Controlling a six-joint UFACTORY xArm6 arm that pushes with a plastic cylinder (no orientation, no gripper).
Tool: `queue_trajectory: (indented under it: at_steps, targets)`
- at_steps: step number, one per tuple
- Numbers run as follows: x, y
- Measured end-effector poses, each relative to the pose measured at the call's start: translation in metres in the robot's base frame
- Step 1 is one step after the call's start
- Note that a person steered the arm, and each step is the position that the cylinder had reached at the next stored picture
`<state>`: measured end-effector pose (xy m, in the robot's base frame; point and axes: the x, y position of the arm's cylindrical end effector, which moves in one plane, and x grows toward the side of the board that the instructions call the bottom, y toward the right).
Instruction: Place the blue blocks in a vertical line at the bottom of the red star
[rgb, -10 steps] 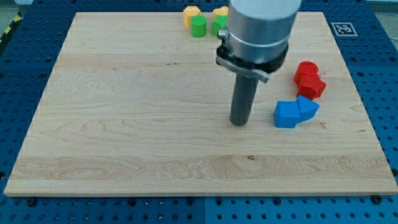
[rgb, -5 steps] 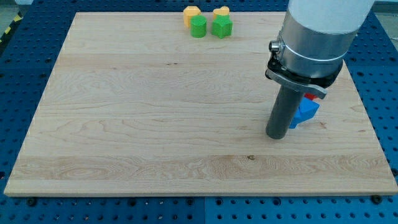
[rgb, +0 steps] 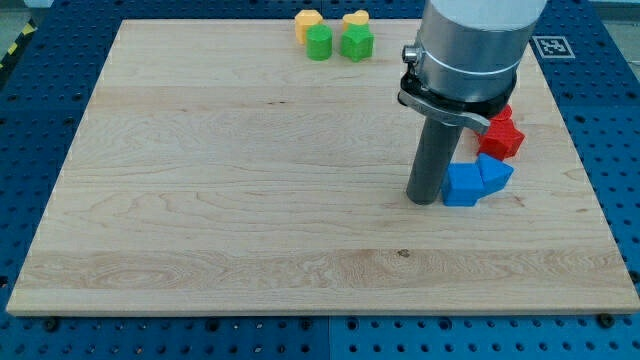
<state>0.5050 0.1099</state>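
Note:
My tip (rgb: 423, 199) rests on the board just left of a blue cube-like block (rgb: 461, 185), close to or touching its left side. A second blue block (rgb: 495, 172), wedge-shaped, sits against the first one's upper right. The red star (rgb: 501, 138) lies directly above the blue pair, with another red block (rgb: 503, 112) just above it, mostly hidden behind the arm.
Two yellow blocks (rgb: 308, 20) (rgb: 354, 19) and two green blocks (rgb: 319, 42) (rgb: 357, 42) cluster at the board's top edge. The wooden board (rgb: 200, 180) sits on a blue perforated table. A marker tag (rgb: 549, 45) is at the top right corner.
The tip swung right to just in front of the blue cube's left edge, then came back left to sit just left of the blue cube. The blue blocks sit about where they were.

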Motion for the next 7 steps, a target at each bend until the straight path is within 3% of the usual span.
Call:
queue_trajectory:
  at_steps: [5,6,7]
  targets:
    - [0.019,0.047]
    - [0.017,0.025]
    - [-0.026,-0.022]
